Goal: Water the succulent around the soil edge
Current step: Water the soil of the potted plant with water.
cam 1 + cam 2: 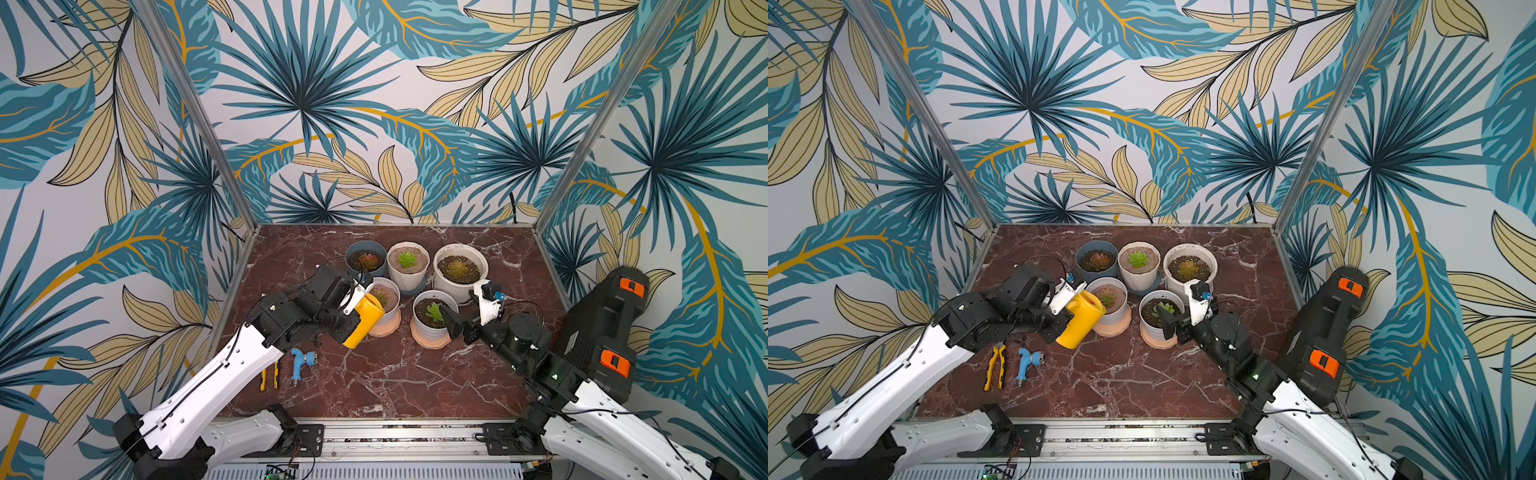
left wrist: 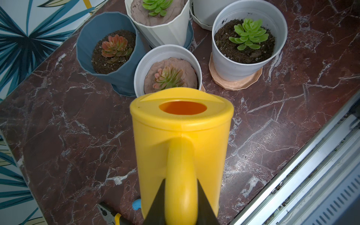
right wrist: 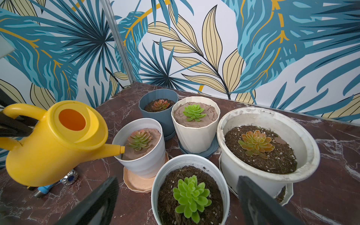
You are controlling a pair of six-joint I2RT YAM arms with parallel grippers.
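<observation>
My left gripper (image 2: 181, 181) is shut on the handle of a yellow watering can (image 1: 365, 322) (image 2: 181, 136), which is tilted toward a white pot (image 3: 144, 161). That pot holds a pink-green succulent (image 3: 139, 139) (image 2: 168, 77) in clay-coloured soil. The can's spout (image 3: 116, 151) reaches over the pot's near rim, at the soil's edge; no water shows. My right gripper (image 3: 177, 178) (image 1: 451, 322) is open, its fingers either side of the front pot with a bright green succulent (image 3: 191, 194). Whether they touch that pot I cannot tell.
Behind stand a blue pot (image 1: 365, 257), a cream faceted pot (image 1: 408, 262) and a large white pot (image 1: 459, 268). Yellow-handled pliers (image 1: 995, 365) and a blue hose nozzle (image 1: 1026, 363) lie front left. A black case (image 1: 602, 332) leans at the right wall.
</observation>
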